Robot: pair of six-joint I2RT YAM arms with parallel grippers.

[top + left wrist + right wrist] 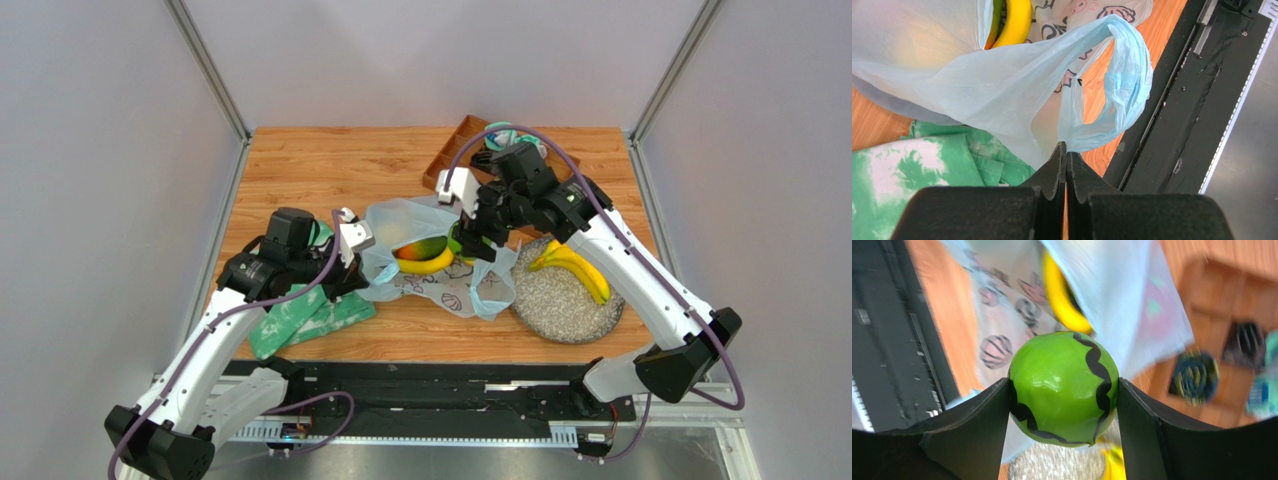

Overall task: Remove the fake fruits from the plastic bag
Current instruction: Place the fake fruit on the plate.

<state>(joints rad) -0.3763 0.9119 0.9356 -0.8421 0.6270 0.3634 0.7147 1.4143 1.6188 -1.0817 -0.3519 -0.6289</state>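
The right tool (1063,385) grasps the green fruit (1052,365) at the mouth of the bag (1002,85). Lift it well clear of the bag before carrying it to the plate (565,300) beside the bag. The left tool (1066,155), clenched on the bag's edge, anchors it.

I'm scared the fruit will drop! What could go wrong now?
1. The green fruit is round and glossy, and the right claw pinches it only at its sides. It might slip out and roll away.
2. The left claw grips just a thin bit of the bag. That film could slide free or tear, and the bag might then sag shut.
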